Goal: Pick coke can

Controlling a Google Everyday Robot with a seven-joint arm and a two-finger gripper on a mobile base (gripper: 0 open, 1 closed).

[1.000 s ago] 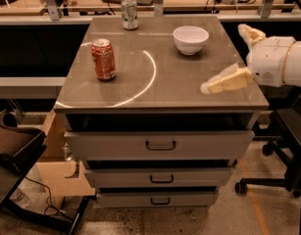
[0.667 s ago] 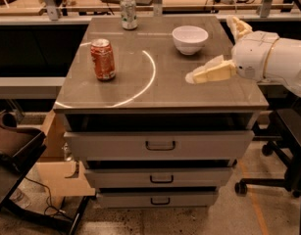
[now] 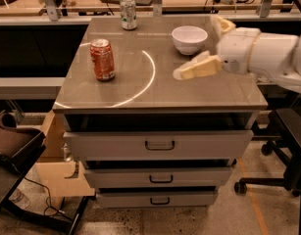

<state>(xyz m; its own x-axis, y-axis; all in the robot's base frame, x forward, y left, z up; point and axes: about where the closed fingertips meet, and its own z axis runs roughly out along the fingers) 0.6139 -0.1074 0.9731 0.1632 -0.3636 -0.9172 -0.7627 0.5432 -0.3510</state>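
Observation:
The coke can (image 3: 102, 59), red with white lettering and a silver top, stands upright on the left part of the cabinet top (image 3: 160, 89). My gripper (image 3: 199, 47) is over the right part of the top, well to the right of the can and just right of a white bowl. Its two cream fingers are spread apart and hold nothing. One finger (image 3: 198, 67) points left toward the can, the other (image 3: 221, 24) points up and back. The white arm comes in from the right edge.
A white bowl (image 3: 189, 38) sits at the back right of the top. A green-and-white can (image 3: 128, 12) stands at the back edge. A white arc (image 3: 146, 80) is marked on the top. Several drawers sit below. A cardboard box (image 3: 57, 165) is at the lower left and an office chair (image 3: 287, 146) at the right.
My gripper has moved left and a little toward the back across the top, closer to the bowl and the coke can. The cans and the bowl have not moved.

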